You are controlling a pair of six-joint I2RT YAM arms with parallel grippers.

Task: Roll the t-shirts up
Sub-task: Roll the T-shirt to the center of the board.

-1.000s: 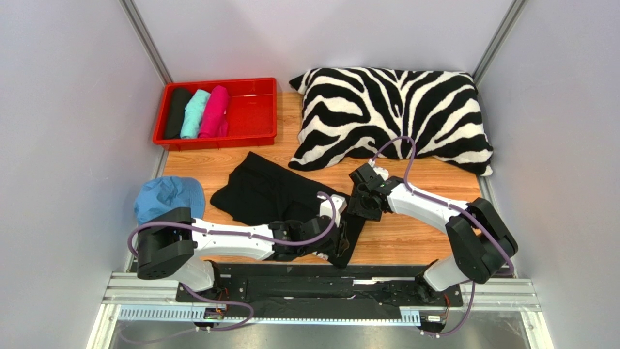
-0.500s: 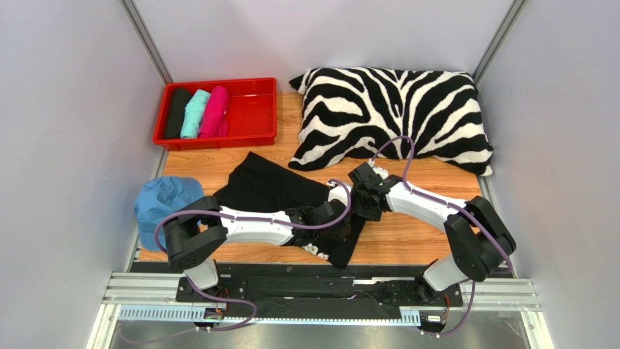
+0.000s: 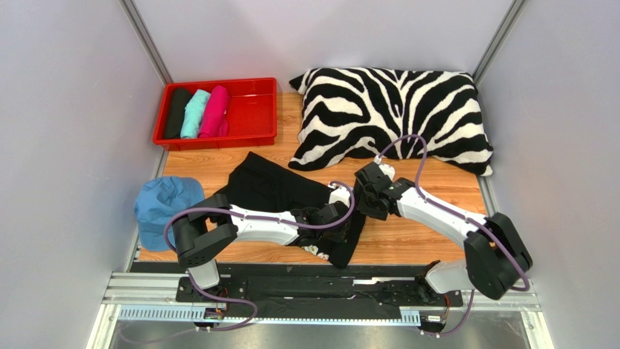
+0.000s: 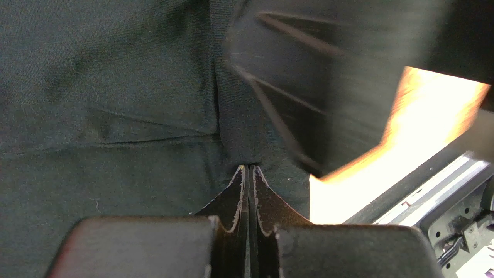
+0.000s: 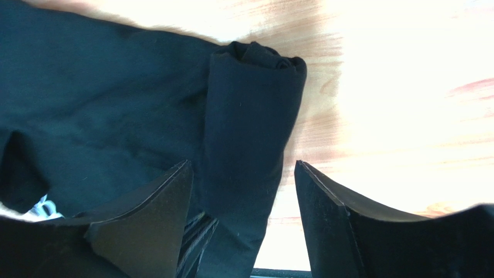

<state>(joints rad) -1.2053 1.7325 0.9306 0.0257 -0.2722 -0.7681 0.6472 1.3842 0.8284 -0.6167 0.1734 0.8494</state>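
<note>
On the counter (image 3: 415, 240), rolling was mid-step: left pincer (image 4: 249, 169) pressed together at the tee (image 3: 269, 190), right pincer (image 5: 242, 165) spread astride its roll (image 5: 249, 116). The next move would need both turning evenly.

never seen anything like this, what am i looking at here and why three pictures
These are two robot arms bolted to a wooden table, each ending in a two-finger gripper. The wide picture comes from a camera above and behind them; the other two from cameras on the wrists, looking past each arm's own fingers. On the table lie a large black t-shirt, a zebra pillow, a blue cloth item and a red tray holding three rolled tees. The left gripper is shut, tips on the black cloth; whether it pinches any I cannot tell. The right gripper is open, fingers either side of the shirt's rolled edge, gripping nothing.
</note>
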